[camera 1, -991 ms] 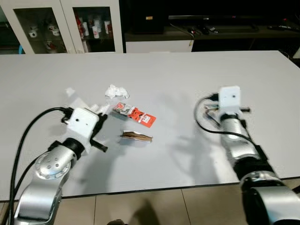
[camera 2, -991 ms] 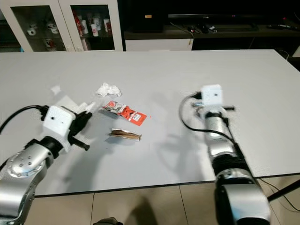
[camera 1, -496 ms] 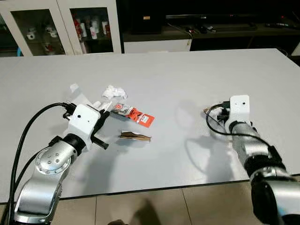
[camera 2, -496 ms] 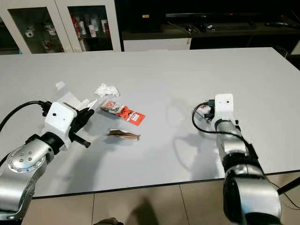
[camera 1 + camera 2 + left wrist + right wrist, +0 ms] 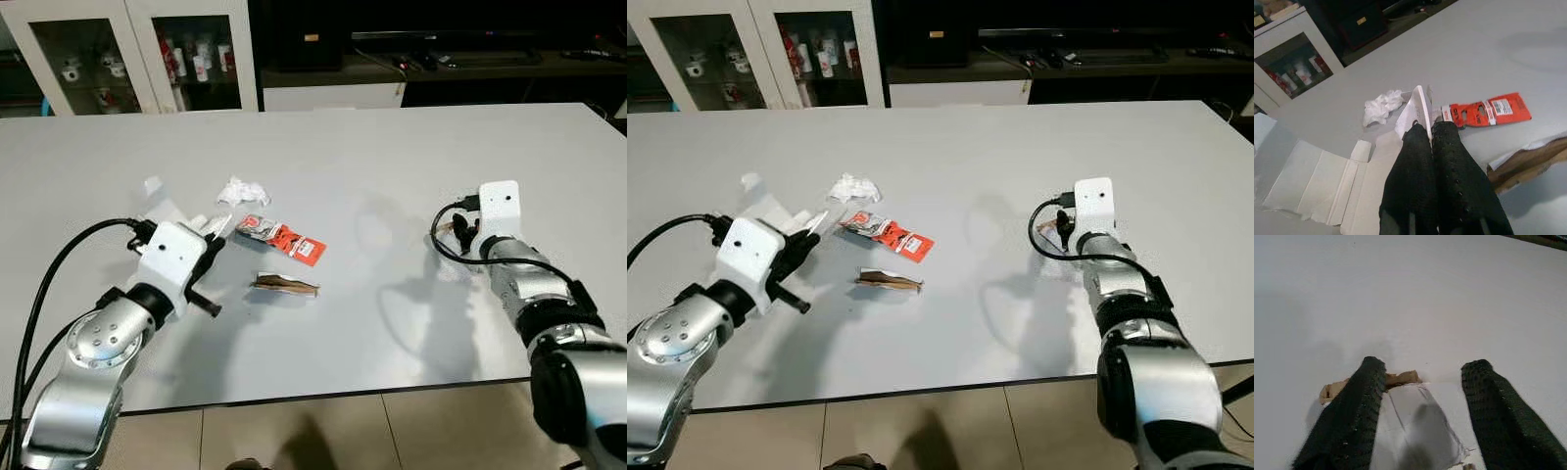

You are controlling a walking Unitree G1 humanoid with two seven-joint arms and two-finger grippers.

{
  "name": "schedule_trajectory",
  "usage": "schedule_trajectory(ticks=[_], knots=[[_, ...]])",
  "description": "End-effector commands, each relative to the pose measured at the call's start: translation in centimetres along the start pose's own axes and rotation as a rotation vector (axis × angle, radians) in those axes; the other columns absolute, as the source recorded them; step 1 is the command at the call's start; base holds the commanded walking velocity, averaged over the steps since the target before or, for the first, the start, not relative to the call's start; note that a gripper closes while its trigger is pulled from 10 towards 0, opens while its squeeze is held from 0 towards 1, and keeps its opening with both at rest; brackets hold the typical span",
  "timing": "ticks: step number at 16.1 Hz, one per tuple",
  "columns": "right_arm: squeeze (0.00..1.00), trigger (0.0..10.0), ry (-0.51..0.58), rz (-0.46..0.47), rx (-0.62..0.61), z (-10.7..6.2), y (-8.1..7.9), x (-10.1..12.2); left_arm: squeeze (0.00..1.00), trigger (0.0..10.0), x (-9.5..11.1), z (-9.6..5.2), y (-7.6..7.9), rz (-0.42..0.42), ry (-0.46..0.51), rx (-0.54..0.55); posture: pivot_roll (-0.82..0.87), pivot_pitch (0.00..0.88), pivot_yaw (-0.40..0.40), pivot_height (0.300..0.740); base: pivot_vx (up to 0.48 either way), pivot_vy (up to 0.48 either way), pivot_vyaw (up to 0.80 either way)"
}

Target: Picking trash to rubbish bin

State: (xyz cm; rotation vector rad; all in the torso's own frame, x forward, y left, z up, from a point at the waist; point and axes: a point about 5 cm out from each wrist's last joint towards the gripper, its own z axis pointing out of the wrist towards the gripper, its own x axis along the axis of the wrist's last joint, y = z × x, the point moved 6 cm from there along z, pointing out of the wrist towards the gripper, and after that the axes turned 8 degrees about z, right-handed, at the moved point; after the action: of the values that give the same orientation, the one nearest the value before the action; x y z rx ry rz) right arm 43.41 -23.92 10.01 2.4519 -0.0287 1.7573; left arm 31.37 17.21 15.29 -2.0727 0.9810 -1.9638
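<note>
white counter (image 5: 372, 157) fills the middle of the room, with glass-door cabinets (image 5: 147, 54) and a dark tv bench along the far wall. no rubbish bin can be seen, so nothing is binned yet.

most of the trash lies on the robot's left side: a flattened white carton (image 5: 1327, 181) nearest the left hand, a crumpled tissue (image 5: 242, 191) beyond it, a red wrapper (image 5: 284, 238) with its long axis running slantwise toward the counter's middle, and a brown wrapper (image 5: 285, 285) lying crosswise just nearer the robot than the red one.

left hand (image 5: 1431, 128) has its fingers pressed together on a white paper scrap (image 5: 1416, 110), lifted above the carton.

on the right, a separate white scrap (image 5: 1418, 423) with a torn brown edge lies flat on the counter, well apart from the rest. right hand (image 5: 1422, 369) is spread wide, one finger at each side of that scrap, pointing nearly level above it, so the right arm is plainly the one for this piece; i judge it need only drop a little and close.
</note>
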Motion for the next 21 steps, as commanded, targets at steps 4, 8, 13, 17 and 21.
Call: schedule_trajectory(ticks=[4, 8, 13, 17, 21], knots=[[1.00, 10.0, -0.064, -0.069, -0.013, 0.1, 1.1, 0.3, 0.00, 10.0, 0.3, -0.5, 0.0, 0.017, 0.005, -0.010, 0.21, 0.000, -0.010, 0.740, 0.000, 0.000, 0.00], [1.00, 10.0, -0.086, -0.044, -0.016, 0.1, 1.3, 0.2, 0.00, 10.0, 0.3, -0.6, -0.1, 0.025, 0.001, -0.016, 0.22, 0.000, -0.005, 0.740, 0.000, 0.000, 0.00], [0.00, 10.0, -0.162, 0.007, -0.001, -0.2, 0.5, -2.4, 0.00, 10.0, 0.3, -0.9, -0.5, 0.041, -0.009, -0.020, 0.25, 0.000, -0.001, 0.740, 0.000, 0.000, 0.00], [0.00, 10.0, -0.199, -0.037, -0.008, -0.4, 0.2, -4.0, 0.00, 10.0, 0.2, -1.2, -0.6, 0.047, -0.018, -0.020, 0.26, 0.000, -0.001, 0.740, 0.000, 0.000, 0.00], [0.00, 10.0, -0.320, -0.103, 0.036, -1.0, -0.1, -6.4, 0.00, 10.0, 0.2, -1.2, -0.5, 0.051, -0.023, -0.030, 0.26, 0.000, 0.000, 0.740, 0.000, 0.000, 0.00]])
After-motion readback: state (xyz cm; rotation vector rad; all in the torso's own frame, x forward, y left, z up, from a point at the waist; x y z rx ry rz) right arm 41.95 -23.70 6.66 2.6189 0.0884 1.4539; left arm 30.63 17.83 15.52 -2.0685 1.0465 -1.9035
